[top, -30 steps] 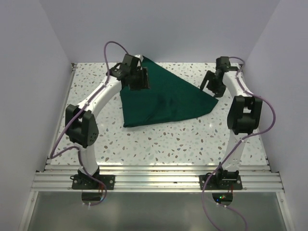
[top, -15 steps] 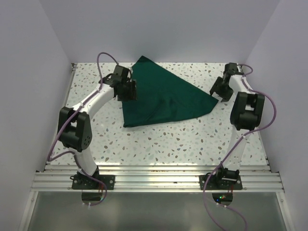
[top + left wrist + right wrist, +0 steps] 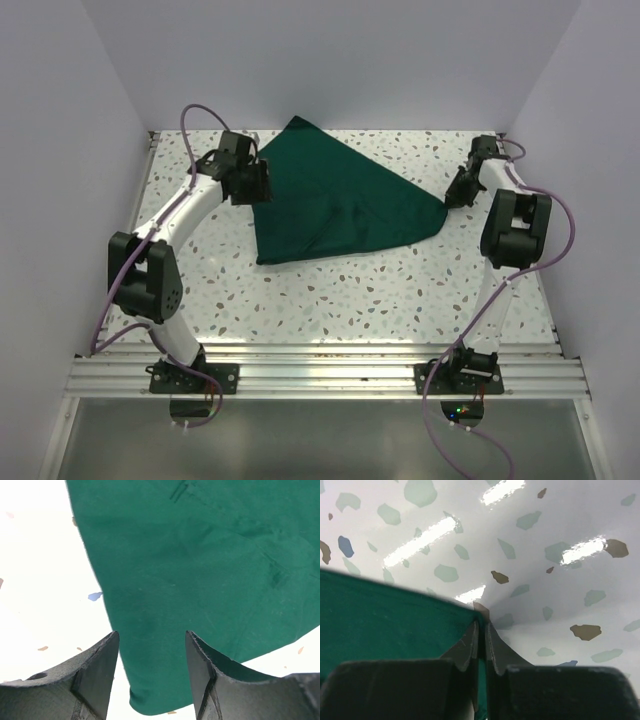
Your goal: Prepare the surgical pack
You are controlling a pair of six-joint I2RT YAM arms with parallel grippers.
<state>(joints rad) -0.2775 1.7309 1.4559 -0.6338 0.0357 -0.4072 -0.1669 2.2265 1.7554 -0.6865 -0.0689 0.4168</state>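
Observation:
The surgical pack (image 3: pixel 340 205) is a dark green cloth folded into a rough triangle, lying flat on the speckled table. Its points reach the back, the front left and the right. My left gripper (image 3: pixel 252 183) hangs open over the cloth's left edge. In the left wrist view the green cloth (image 3: pixel 200 570) fills the gap under the left gripper (image 3: pixel 150 635), and nothing is held. My right gripper (image 3: pixel 452 197) is at the cloth's right corner. In the right wrist view the right gripper (image 3: pixel 481 622) is shut on the cloth (image 3: pixel 380 620), with a strip of green pinched between its jaws.
The speckled white table (image 3: pixel 400 290) is walled in by pale panels at the back and on both sides. An aluminium rail (image 3: pixel 320 375) with both arm bases runs along the near edge.
The right gripper has moved onto the cloth's right corner and shut on it. The left arm has drawn back leftward, from over the cloth's upper part to its left edge, still open.

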